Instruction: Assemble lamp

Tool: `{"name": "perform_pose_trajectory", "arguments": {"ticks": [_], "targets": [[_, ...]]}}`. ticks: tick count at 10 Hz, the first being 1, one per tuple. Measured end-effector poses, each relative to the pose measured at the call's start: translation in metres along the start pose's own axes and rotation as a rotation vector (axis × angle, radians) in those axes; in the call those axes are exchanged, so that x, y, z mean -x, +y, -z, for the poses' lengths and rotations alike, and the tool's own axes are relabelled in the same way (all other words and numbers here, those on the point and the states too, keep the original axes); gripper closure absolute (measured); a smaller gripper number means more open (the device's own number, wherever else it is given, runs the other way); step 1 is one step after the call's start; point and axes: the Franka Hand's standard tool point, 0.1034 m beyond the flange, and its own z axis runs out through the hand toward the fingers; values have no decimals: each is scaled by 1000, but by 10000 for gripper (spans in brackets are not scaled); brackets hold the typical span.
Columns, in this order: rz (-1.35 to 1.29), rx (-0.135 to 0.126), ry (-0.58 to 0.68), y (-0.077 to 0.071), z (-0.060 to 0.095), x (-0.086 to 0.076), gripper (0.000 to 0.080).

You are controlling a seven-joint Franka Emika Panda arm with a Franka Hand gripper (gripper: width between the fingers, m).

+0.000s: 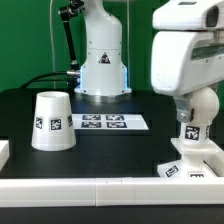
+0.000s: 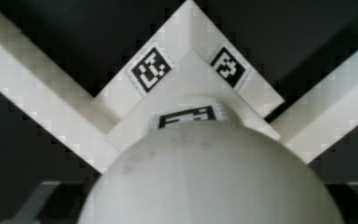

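The gripper (image 1: 196,106) hangs at the exterior view's right, directly over the base (image 1: 186,167), and reads as closed on the bulb (image 1: 191,128). The round head of the bulb sits tight under the hand, and in the wrist view the bulb (image 2: 202,175) fills the near middle. The fingertips cannot be clearly told from the white plastic, so the grip is read from posture, not from visible pad contact.

Position of parts:
1. The bulb stands upright, with its tagged stem pointing down onto the neck of the base. The pictures do not show whether the stem is seated in the neck or only meets its top.
2. The base (image 2: 190,55) lies flat on the black table (image 1: 120,150), just beside the white border rail (image 1: 100,187) at the front.
3. The shade (image 1: 52,122) stands on its wide end at the exterior view's left, well apart from the base and clear of the gripper. The marker board (image 1: 103,122) lies between the shade and the base.

Step in hand (judgement): joining the bulb to the base, the 1st of 2 joints. The shade is not yet fitted.

Next move (judgement):
1. Hold the stem in line with the neck.
2. Press down lightly and turn the bulb about its vertical axis until it seats.
3. Release only when the bulb stands unsupported. A tilted stem is likely to bind or to shift the base along the rail.
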Motion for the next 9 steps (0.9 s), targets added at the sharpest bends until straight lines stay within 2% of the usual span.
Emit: {"name": "perform_pose_trajectory", "arguments": {"ticks": [6,7,9], "targets": [[-433,-6,2,-4,0,-2,222],[-512,-13,6,-4,0,-3,222],[-773,-50,44,-3,0,-5,222]]}}
